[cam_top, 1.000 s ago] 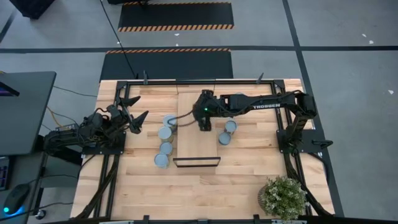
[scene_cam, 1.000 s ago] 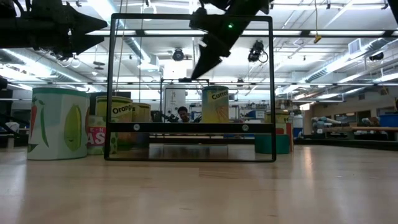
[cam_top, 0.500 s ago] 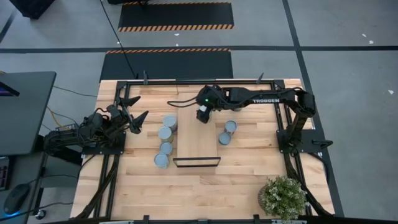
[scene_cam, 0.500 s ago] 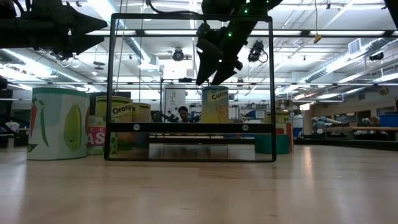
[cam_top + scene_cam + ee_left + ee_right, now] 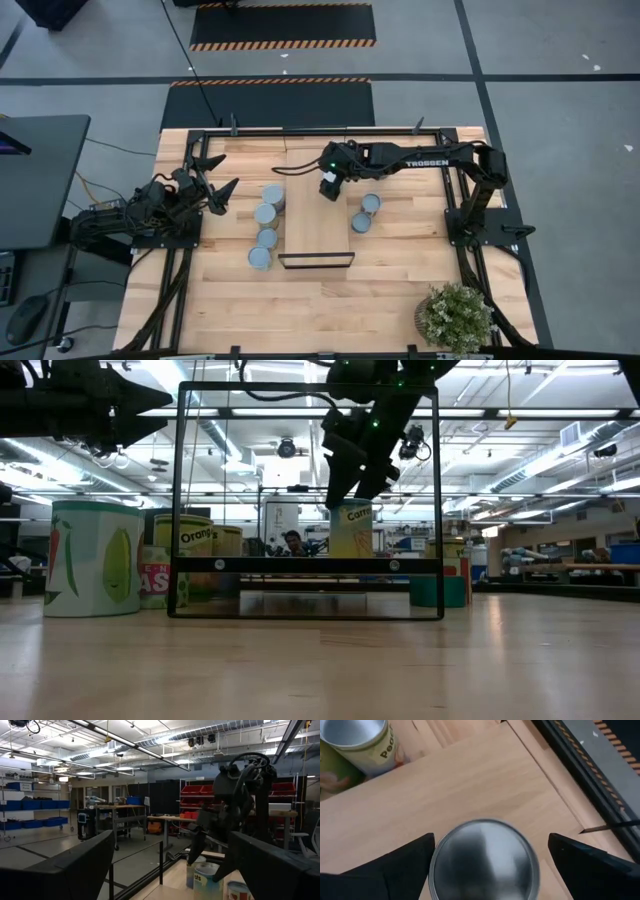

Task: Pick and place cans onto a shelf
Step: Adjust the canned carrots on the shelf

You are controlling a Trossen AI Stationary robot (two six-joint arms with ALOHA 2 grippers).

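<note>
A: High view: what changed at the right gripper (image 5: 327, 190)?

B: It has come down, fingers wide, with a can (image 5: 484, 859) standing between them on the shelf (image 5: 318, 225); one placement looks done.

A: Surroundings?

B: More cans (image 5: 266, 213) wait on the desk (image 5: 400, 290) beside the shelf. Left gripper (image 5: 222, 195) idles, wide, well apart.

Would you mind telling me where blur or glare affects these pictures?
Right wrist view: the can top directly below looks soft and smeared, with a bright sheen. Low view: ceiling lights glare behind the shelf frame, arms silhouetted. High view: evenly lit, sharp.
</note>
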